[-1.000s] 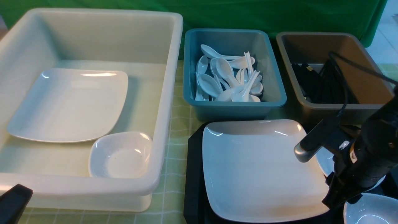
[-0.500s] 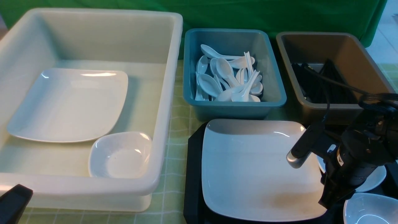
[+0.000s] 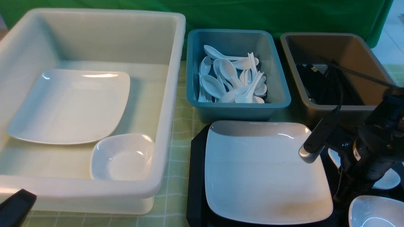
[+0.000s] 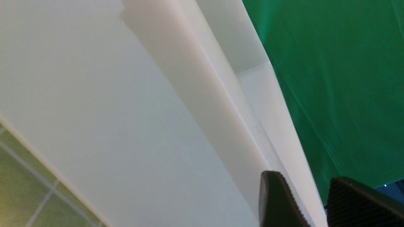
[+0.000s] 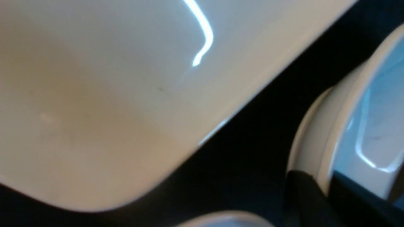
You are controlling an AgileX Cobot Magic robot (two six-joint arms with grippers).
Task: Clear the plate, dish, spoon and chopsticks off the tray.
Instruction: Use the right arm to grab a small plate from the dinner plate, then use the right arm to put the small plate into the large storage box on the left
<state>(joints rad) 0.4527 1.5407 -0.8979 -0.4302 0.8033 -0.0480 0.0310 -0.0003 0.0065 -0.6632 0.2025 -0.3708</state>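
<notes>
The large white plate (image 3: pixel 265 170) lies on the black tray (image 3: pixel 195 176). To its right a small white dish (image 3: pixel 386 181) sits on the tray, half hidden by my right arm. In the right wrist view my right gripper (image 5: pixel 325 186) is shut on that dish's (image 5: pixel 372 126) rim, one finger on each side, beside the plate's (image 5: pixel 110 94) corner. My left gripper (image 3: pixel 17 206) hovers at the white tub's near left corner, and its wrist view shows it open (image 4: pixel 306 176) and empty. The spoon and chopsticks are not in view on the tray.
A second small white bowl (image 3: pixel 375 211) sits at the tray's near right. The big white tub (image 3: pixel 170 94) on the left holds a plate and a bowl. A blue tub (image 3: pixel 236 107) of white cutlery and a brown tub (image 3: pixel 331 108) of black sticks stand behind the tray.
My right gripper stayed beside the plate, closed on the dish's rim, and the wrist has shifted slightly right. The left arm has stayed put.
</notes>
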